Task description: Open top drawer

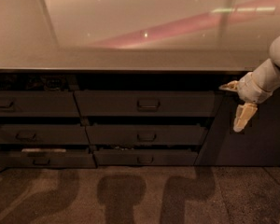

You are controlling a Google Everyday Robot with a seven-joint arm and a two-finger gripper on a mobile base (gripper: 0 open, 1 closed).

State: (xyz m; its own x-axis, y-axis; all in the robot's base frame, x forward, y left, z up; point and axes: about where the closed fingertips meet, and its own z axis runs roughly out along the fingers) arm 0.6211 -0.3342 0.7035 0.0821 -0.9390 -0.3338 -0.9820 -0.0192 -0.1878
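The top drawer [130, 107] is the wide dark grey front in the middle column, just under the counter's edge. Its small loop handle [148, 104] sits at the centre. The front stands about level with the fronts beside it. My gripper [236, 101] is to the right of the drawer, level with it and in front of the plain dark cabinet panel [261, 139]. It is open and empty, with one pale finger [228, 85] pointing left and the other [243, 117] hanging down. It touches nothing.
A pale glossy countertop [130, 31] overhangs the drawers. Two narrower drawers [147, 136] lie below the top one, and a left column of drawers [28, 104] stands beside them. A speckled floor [130, 195] runs along the front.
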